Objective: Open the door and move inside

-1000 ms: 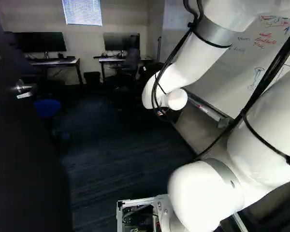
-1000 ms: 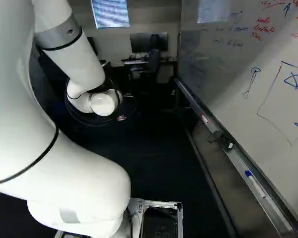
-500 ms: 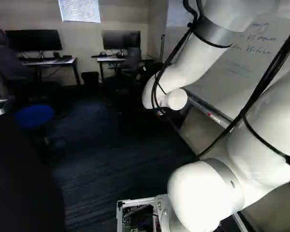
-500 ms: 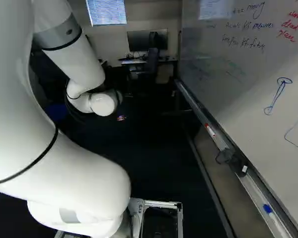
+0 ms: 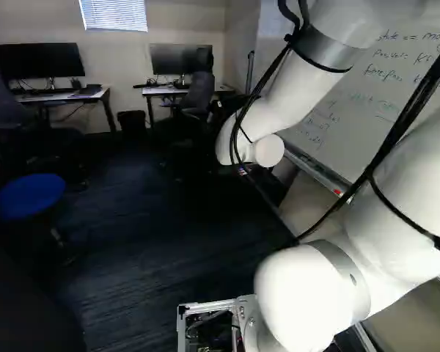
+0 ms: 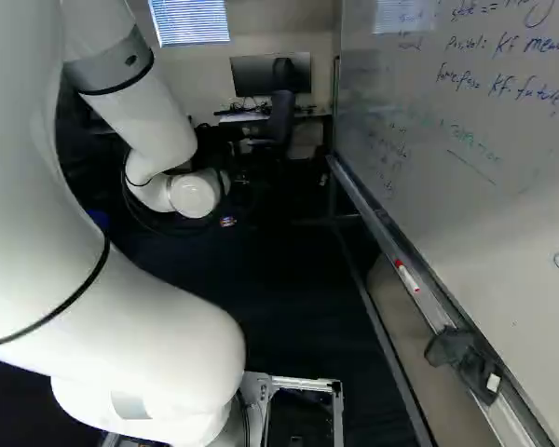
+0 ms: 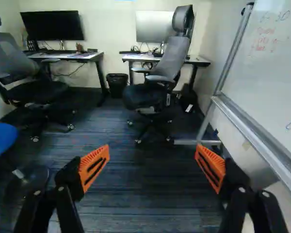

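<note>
The fingers point(image 7: 94, 158) stand wide open, gripping nothing; ahead of them an office chair point(image 7: 170, 59) stands by the front edge of a table point(image 7: 129, 57). The door point(image 5: 26, 315), a dark panel, fills the left base view's lower-left corner.

The door point(image 5: 29, 315) stands open at the near left of the scene, in the lower left corner of the left base view. It is dark, close to black, and looks plain. Only part of it shows, its border blurring into shadow, so its exact angle cannot be told. The room point(image 5: 169, 242) lies in sight to its right and beyond.
</note>
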